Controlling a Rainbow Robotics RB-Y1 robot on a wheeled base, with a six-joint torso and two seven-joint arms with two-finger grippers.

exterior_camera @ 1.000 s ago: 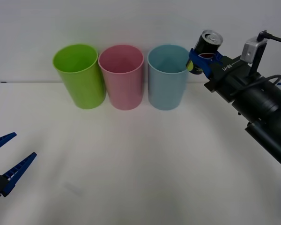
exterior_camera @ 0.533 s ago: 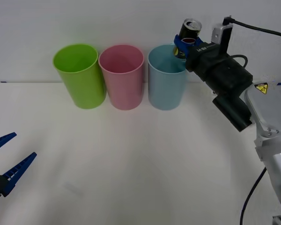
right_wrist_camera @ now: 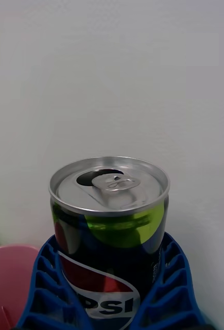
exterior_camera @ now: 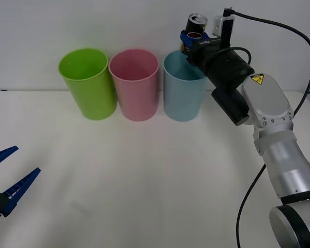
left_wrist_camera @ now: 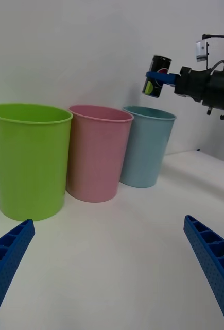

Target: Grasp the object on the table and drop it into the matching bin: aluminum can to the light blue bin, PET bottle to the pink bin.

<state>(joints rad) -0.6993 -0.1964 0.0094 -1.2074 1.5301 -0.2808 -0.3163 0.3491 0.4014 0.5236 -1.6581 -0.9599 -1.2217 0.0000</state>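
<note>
- The right tool (exterior_camera: pixel 190 39) pinches the Pepsi can (exterior_camera: pixel 195 26) between its blue ribbed fingers (right_wrist_camera: pixel 45 289), holding it upright in the air above the far right rim of the light blue bin (exterior_camera: pixel 183 92).
- The can's silver top with its pull-tab faces up; the opening is already punched.
- On the white tabletop (exterior_camera: pixel 155 181) three bins stand in a row: lime green bin (exterior_camera: pixel 89 85), pink bin (exterior_camera: pixel 135 87), then the light blue one, each just beside the next.
- The left tool (exterior_camera: pixel 5 178) hangs well above the tabletop's left edge, fingers spread, holding nothing.
</note>
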